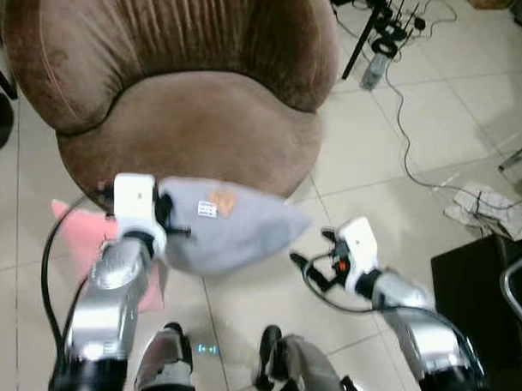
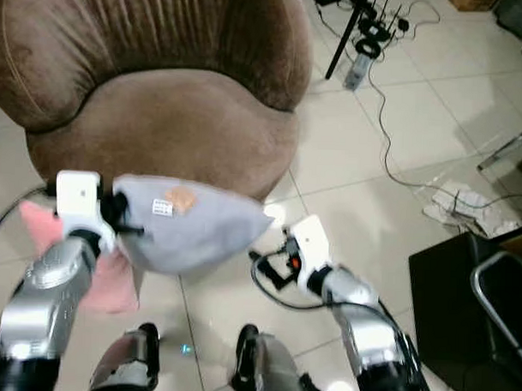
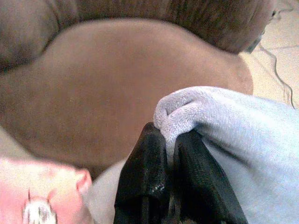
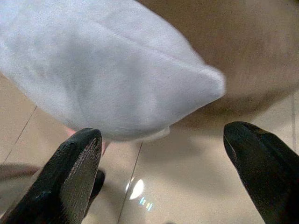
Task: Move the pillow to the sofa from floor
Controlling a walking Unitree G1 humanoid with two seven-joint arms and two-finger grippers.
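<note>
My left claw (image 3: pixel 170 154) is clamped tight on a corner of the grey pillow (image 1: pixel 230 229), the fabric bunched between its fingers (image 3: pixel 145 182), and it carries the pillow clear of the floor. From that claw the pillow hangs out sideways toward my right arm, its long axis running roughly level across the front of the sofa (image 1: pixel 187 116), with the far pointed corner nearest my right claw (image 4: pixel 163 172). The right claw stands wide apart, holding nothing, just short of that corner and below it. The sofa seat lies directly ahead of the left claw and slightly above, close by. I judge the coming move to be a forward carry and lift by the left arm, which alone holds the load. A pink cushion (image 1: pixel 80 228) lies on the tiled floor (image 1: pixel 390 191) below and behind the left claw.
</note>
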